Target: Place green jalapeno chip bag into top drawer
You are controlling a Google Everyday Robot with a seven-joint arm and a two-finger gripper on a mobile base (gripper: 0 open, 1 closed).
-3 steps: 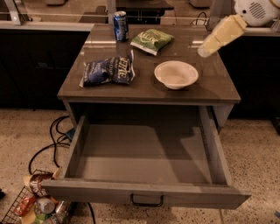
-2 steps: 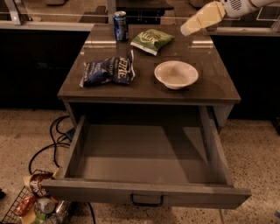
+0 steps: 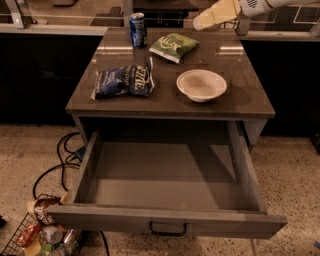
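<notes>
**A:** Where is the gripper (image 3: 212,15)?

**B:** At the far right corner of the table (image 3: 250,100), up in the air, its cream-coloured tip slanting down and to the left. It holds nothing. I cannot tell whether it is spread or pressed together.

**A:** And the green jalapeno chip bag (image 3: 174,46)?

**B:** It lies flat on the tabletop at the back, just left of the tip and below it, the closest thing to the gripper. Its long axis runs roughly across the table, tilted a little, with the right-hand end nearest the gripper.

**A:** What crowds it?

**B:** A blue drink can (image 3: 137,29) stands upright just beside its left end. The white bowl (image 3: 201,85) sits nearer the front, apart from the bag. The dark blue chip bag (image 3: 125,81) lies front left, well clear.

**A:** So the next move?

**B:** I would judge a short drop down and left, closing across the bag's narrow width from the right end, away from the can.

**A:** And the top drawer (image 3: 165,220)?

**B:** It is pulled well out below the table's front edge, so the carry runs straight towards the front, over the bowl.
</notes>
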